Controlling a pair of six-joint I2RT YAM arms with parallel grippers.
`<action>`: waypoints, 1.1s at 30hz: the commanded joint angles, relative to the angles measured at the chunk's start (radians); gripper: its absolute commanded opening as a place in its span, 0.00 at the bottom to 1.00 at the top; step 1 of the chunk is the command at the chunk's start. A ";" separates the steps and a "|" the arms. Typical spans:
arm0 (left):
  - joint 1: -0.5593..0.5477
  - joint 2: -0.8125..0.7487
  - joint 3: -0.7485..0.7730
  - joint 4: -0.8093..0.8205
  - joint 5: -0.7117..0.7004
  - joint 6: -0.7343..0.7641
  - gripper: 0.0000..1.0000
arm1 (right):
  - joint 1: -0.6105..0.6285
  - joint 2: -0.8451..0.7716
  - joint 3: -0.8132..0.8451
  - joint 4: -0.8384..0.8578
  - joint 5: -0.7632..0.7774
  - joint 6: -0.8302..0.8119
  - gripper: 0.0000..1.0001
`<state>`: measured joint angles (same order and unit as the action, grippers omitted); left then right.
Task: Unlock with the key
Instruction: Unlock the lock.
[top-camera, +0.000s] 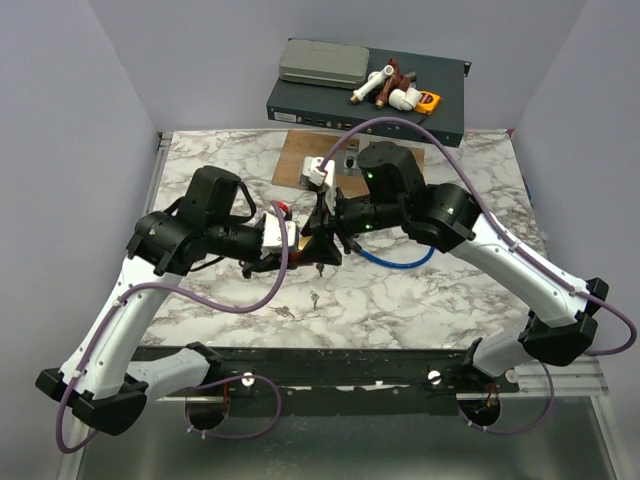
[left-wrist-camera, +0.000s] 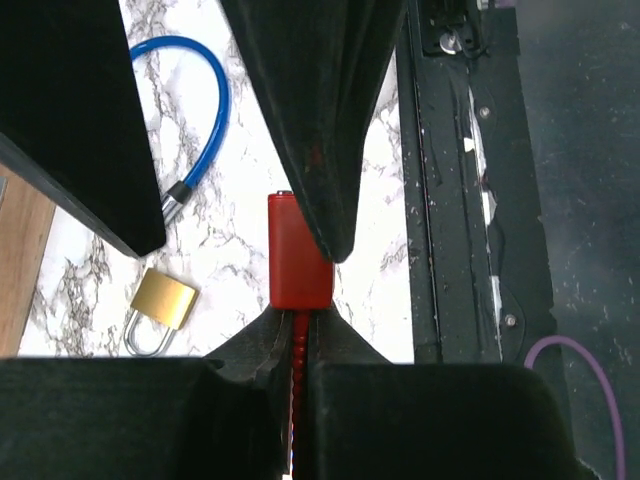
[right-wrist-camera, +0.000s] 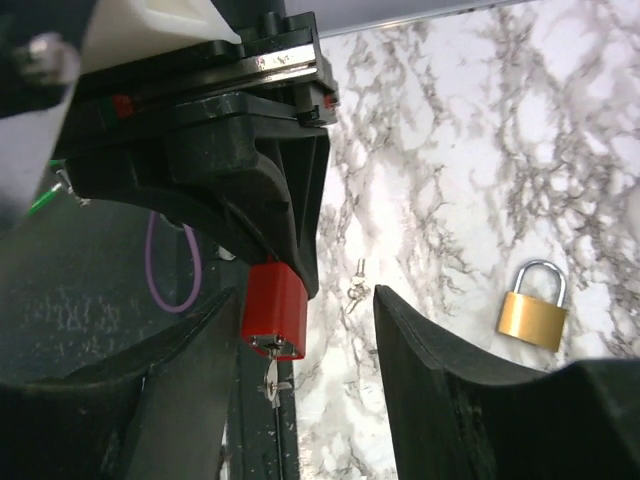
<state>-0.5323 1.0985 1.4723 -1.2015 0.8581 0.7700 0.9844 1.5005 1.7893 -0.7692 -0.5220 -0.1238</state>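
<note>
My left gripper (left-wrist-camera: 297, 345) is closed tight on the ribbed red shackle of the small red block-shaped padlock (left-wrist-camera: 300, 265). It holds the lock up in the air above the white marble table (top-camera: 420, 300), near the middle.

The lock body looks small, stiff and light, with smooth sides. I judge it can twist in such a narrow pinch if it is pushed sideways. From its keyhole end a small silver key (right-wrist-camera: 270, 378) seems to stick out. Its flat head is the place to take hold, not the body. The key is thin, so I think the pinch must be gentle and the turn straight.

My right gripper (right-wrist-camera: 308, 300) is open and holds nothing. Its fingers stand on either side of the lock, which is closer to one of them.

Further right, down on the table, lie some loose little keys (right-wrist-camera: 355, 290) and a brass padlock (right-wrist-camera: 533, 315), and a blue cable loop (left-wrist-camera: 205, 110) is nearby. Between my two grippers the room is tight, but the black front rail (left-wrist-camera: 450, 200) of the table is well away.
</note>
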 joint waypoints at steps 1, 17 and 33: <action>0.016 -0.049 -0.055 0.140 0.078 -0.150 0.00 | -0.002 -0.112 -0.046 0.126 0.106 0.041 0.60; 0.058 -0.080 -0.056 0.194 0.185 -0.288 0.00 | -0.004 -0.292 -0.245 0.192 0.077 0.049 0.42; 0.057 -0.099 -0.072 0.165 0.184 -0.241 0.00 | -0.006 -0.225 -0.187 0.122 -0.005 0.032 0.31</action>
<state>-0.4774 1.0168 1.3949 -1.0309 0.9997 0.5079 0.9817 1.2808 1.5719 -0.6334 -0.4995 -0.0841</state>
